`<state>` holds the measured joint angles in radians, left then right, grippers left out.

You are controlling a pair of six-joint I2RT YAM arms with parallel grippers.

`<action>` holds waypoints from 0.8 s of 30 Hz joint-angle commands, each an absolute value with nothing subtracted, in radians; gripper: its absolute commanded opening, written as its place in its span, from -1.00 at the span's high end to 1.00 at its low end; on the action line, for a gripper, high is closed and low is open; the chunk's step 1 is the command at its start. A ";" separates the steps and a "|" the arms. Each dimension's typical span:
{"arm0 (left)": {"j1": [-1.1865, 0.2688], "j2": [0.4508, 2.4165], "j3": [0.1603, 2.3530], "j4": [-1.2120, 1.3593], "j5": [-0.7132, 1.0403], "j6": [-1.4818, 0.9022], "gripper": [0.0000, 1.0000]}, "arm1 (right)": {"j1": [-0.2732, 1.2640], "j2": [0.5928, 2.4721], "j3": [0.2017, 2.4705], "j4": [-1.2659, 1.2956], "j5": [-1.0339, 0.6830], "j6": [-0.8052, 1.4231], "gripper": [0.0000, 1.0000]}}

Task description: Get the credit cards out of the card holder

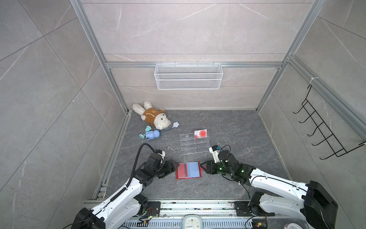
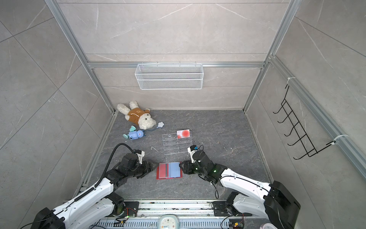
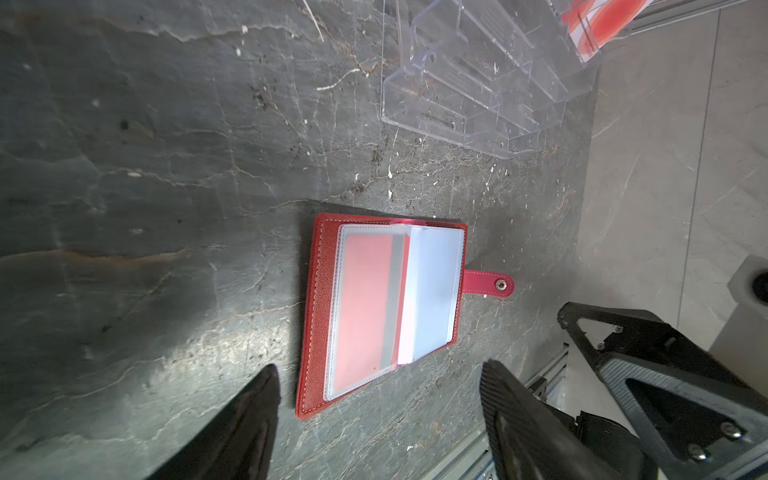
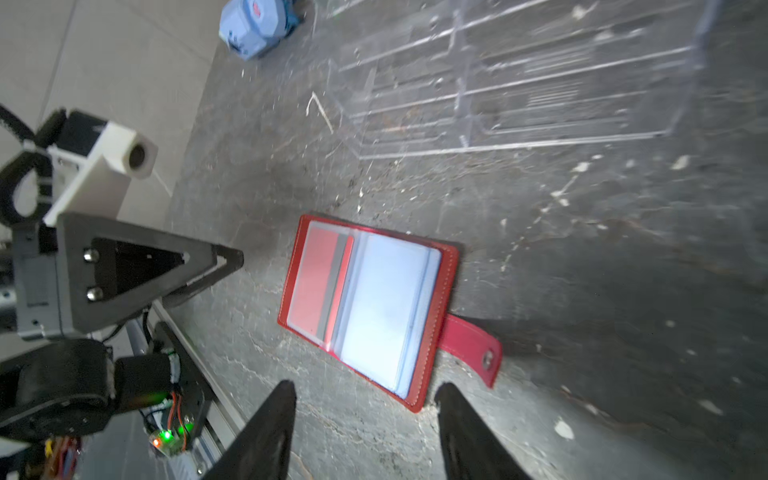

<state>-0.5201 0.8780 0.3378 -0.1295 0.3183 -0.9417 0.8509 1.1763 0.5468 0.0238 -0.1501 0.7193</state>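
Card holder (image 1: pixel 188 170) lies open between both grippers, long side running left-to-right, its credit card (image 1: pixel 181 170) leftward beside the left gripper (image 1: pixel 175 166); it and the right gripper (image 1: pixel 203 167) gape empty.

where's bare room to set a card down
Bare: the stretch from the clear stand to the right wall, and the strip between card holder and front rail. Crowded: plush dog and toys back-left; left gripper and right gripper flank it.

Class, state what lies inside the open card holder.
In the card holder, one sleeve shows a red card with a grey stripe. The pale blue sleeves beside it hide whatever they hold.
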 commanded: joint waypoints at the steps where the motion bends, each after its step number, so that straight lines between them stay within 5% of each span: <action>1: -0.508 0.888 0.309 -0.015 0.375 -0.995 -0.44 | 0.880 1.250 0.597 0.136 -0.169 0.745 0.12; 9: -0.496 0.915 0.256 0.048 0.418 -1.012 -0.28 | 0.898 1.369 0.619 0.194 -0.167 0.766 0.54; 15: -0.488 0.951 0.229 0.114 0.443 -1.023 -0.07 | 0.897 1.432 0.629 0.206 -0.160 0.758 0.56; 24: -0.485 1.042 0.222 0.194 0.454 -1.023 -0.04 | 0.898 1.509 0.621 0.242 -0.153 0.759 0.62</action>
